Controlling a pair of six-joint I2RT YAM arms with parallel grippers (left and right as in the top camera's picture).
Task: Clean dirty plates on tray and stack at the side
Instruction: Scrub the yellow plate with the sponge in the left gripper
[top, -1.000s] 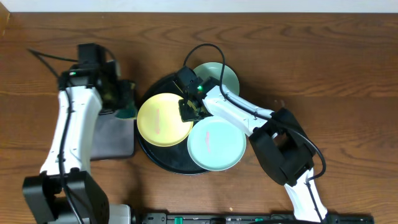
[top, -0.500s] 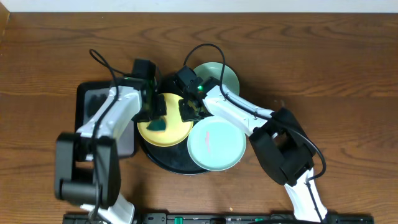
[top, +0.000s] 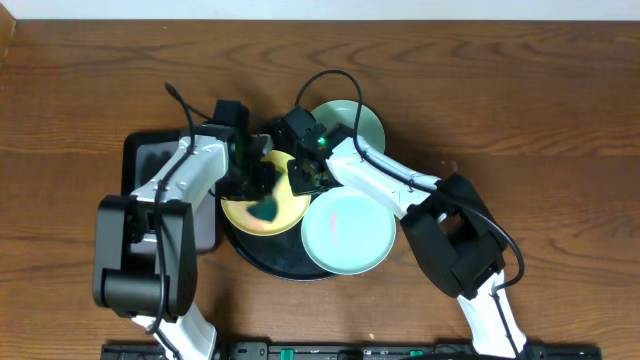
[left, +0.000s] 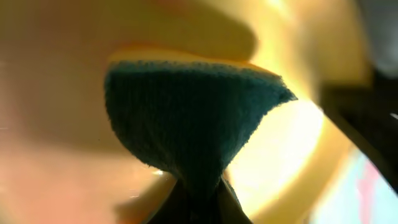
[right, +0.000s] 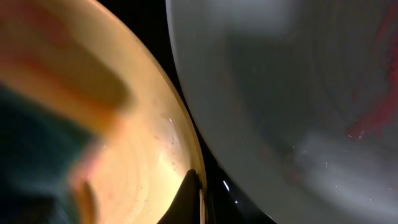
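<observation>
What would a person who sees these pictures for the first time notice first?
The teal sponge, pinched in the left gripper, rests on the yellow plate in the left part of the round black tray. The right gripper holds that plate's right rim. A mint plate with a red smear lies beside it at the tray's front right.
</observation>
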